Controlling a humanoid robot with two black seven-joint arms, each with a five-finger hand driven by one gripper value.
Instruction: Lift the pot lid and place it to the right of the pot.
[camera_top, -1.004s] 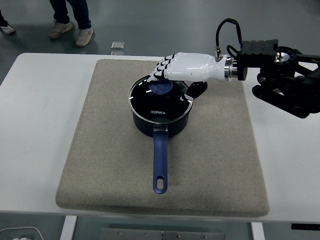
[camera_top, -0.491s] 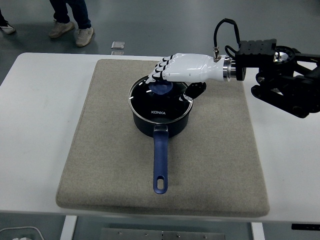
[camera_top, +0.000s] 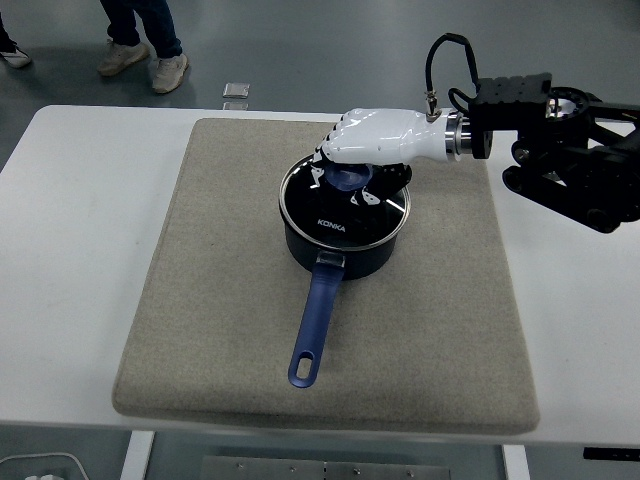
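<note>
A dark blue pot (camera_top: 340, 250) with a long blue handle (camera_top: 314, 328) sits on the grey mat (camera_top: 220, 300), a little right of its middle. Its glass lid (camera_top: 345, 210), marked KONKA, lies on the pot with a blue knob (camera_top: 346, 178) on top. My right hand (camera_top: 352, 160), white with black finger joints, reaches in from the right and its fingers curl around the knob. The pot's handle points toward the near left. My left arm does not show.
The mat covers the middle of the white table (camera_top: 80, 250). The black right arm (camera_top: 570, 170) hangs over the table's right side. A person's feet (camera_top: 140, 55) stand on the floor beyond the far edge, near a small clear object (camera_top: 236, 93).
The hand has closed on the knob and drawn right. Pot and lid slid right together, and the handle swung so its end points more to the left.
</note>
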